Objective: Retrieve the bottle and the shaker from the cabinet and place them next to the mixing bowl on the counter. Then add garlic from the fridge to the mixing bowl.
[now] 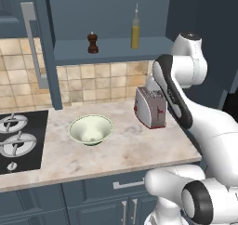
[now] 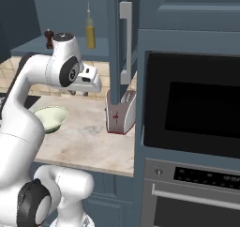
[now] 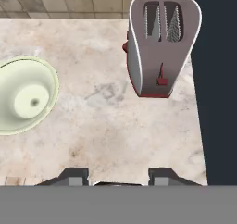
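Nothing is moved yet: bottle (image 1: 135,32) and shaker (image 1: 93,43) stand on the cabinet (image 1: 111,49) shelf, bowl (image 1: 91,129) mid-worktop (image 1: 139,147). The gripper (image 3: 118,177) hovers empty, fingers apart. Garlic remains to fetch.

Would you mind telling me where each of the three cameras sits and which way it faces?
Left base view: behind the arm to its left, facing the counter, mixing bowl, toaster and the open cabinet holding shaker and bottle; the white arm rises at lower right.
Right base view: behind to the right, facing the same counter beside a dark oven; the arm rises at lower left.
Hand view: on the hand, looking straight down; the gripper shows at the bottom, empty.
All three share bowl and toaster.
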